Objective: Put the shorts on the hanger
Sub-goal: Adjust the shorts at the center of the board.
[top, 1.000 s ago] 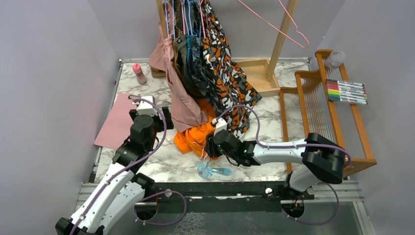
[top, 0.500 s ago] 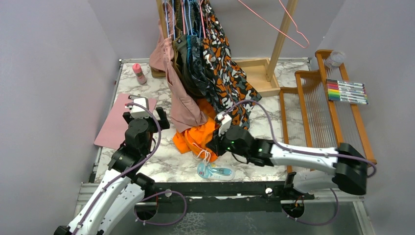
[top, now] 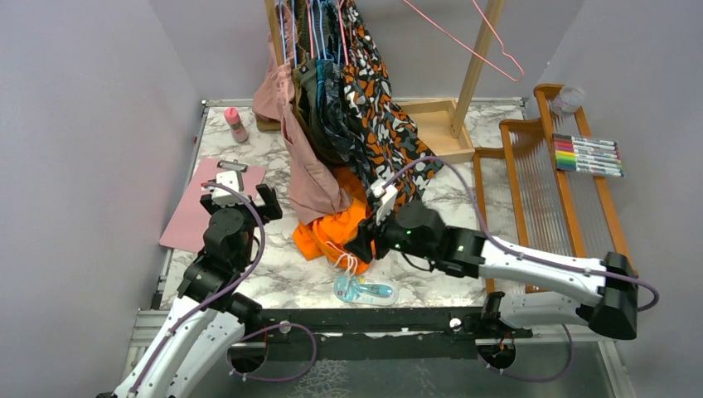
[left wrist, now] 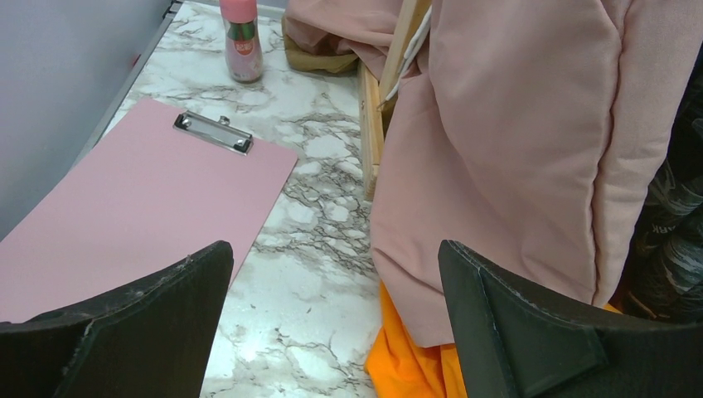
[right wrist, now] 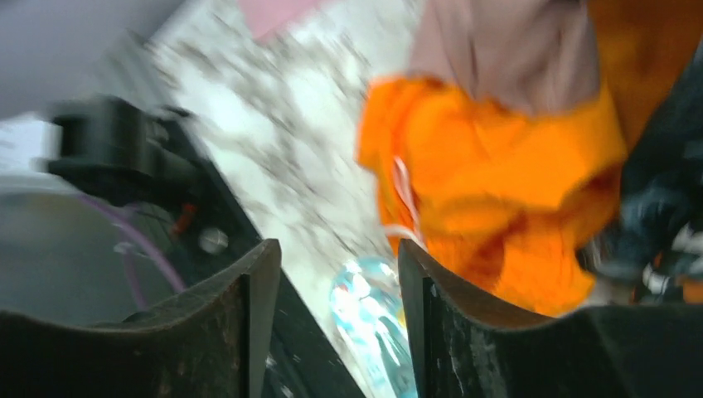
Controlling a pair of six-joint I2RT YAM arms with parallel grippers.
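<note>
Top external: markers (top: 589, 155) perhaps in tray (top: 617, 224).

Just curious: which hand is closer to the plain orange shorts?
Right. The right hand is in the air, well above the shorts' right part; the left hand hovers apart, near the pink clipboard.

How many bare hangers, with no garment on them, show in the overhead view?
1: the pink hanger at the back right, crossing the wooden post. The rest carry clothes; more may be hidden among them.

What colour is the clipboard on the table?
Pink, with a silver clip; the clipboard shows best in the left wrist view.
</note>
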